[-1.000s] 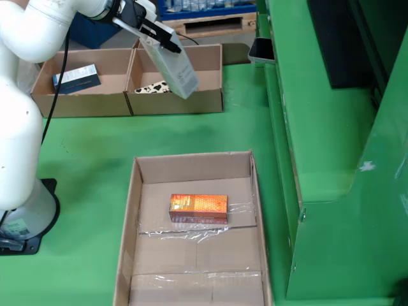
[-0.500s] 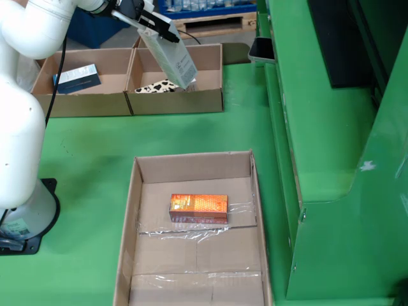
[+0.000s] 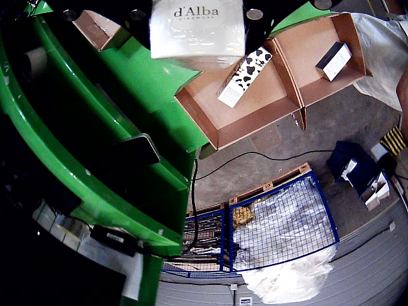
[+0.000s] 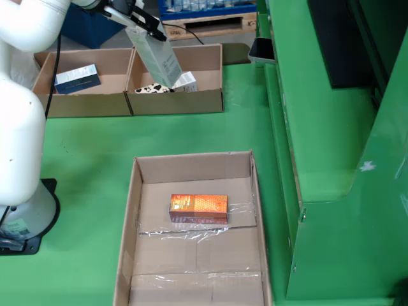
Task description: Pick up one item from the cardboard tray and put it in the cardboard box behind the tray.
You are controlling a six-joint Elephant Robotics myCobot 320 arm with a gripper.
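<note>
My gripper (image 4: 141, 24) gripped the white d'Alba carton (image 4: 160, 60), tilted, its lower end still above the cardboard box (image 4: 204, 101). I feared it landing on the spotted carton (image 4: 152, 88) lying below (already there), then tipping over the box wall.

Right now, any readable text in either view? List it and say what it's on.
"d'Alba" on the end face of the white carton in the gripper; the small line under it is too blurred to read.
Print on the orange box, the dark blue box and the cow-print box is too small to read.
</note>
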